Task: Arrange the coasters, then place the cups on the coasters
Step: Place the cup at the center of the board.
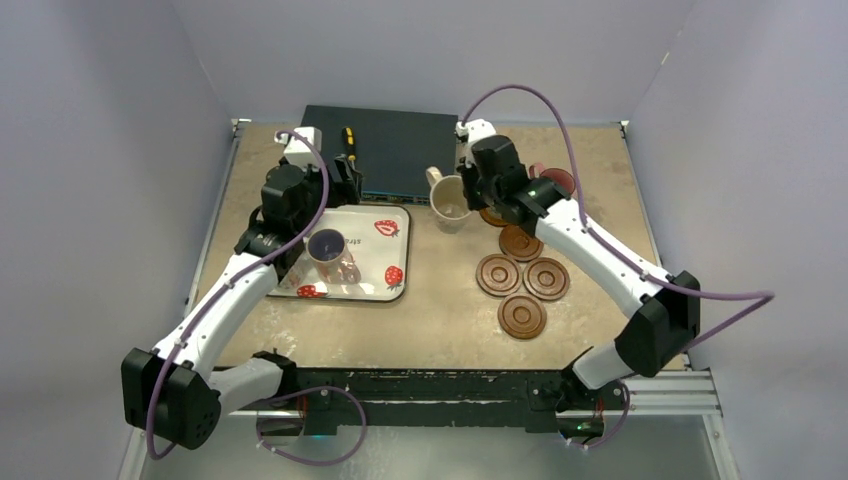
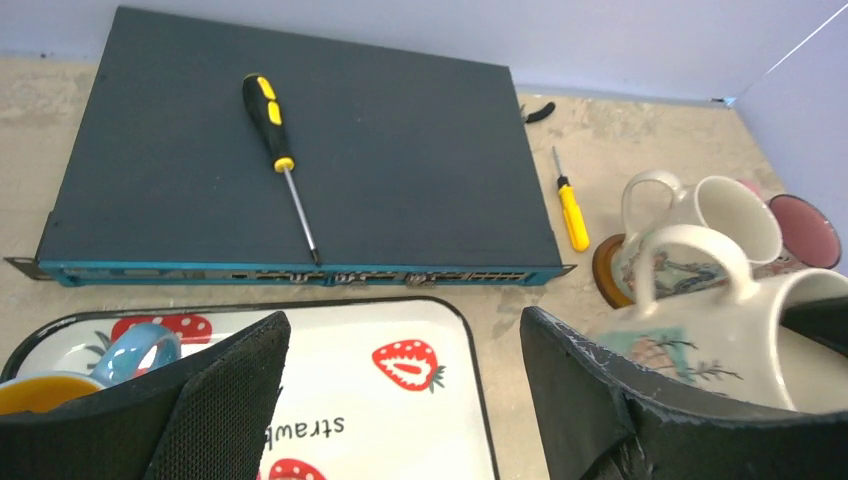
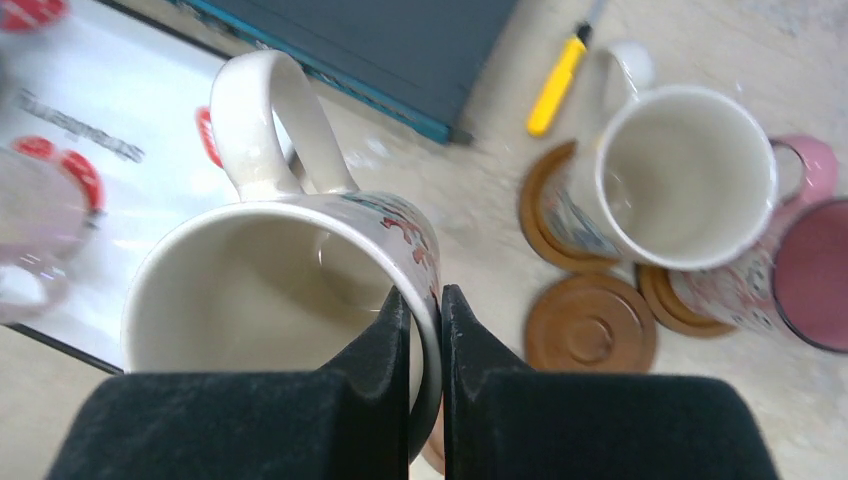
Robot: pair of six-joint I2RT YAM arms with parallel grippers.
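Cream mug (image 3: 250,300) is between the strawberry tray (image 1: 375,255) and the coasters (image 1: 521,316). The right gripper (image 3: 423,300) is squeezed tight on its rim, one finger inside and one outside. That hold likely lets it carry the mug to a bare coaster. Only the right wrist view shows this pinch. Only the top view shows four bare coasters. Left gripper (image 2: 405,330) hangs wide apart over the tray, holding nothing.
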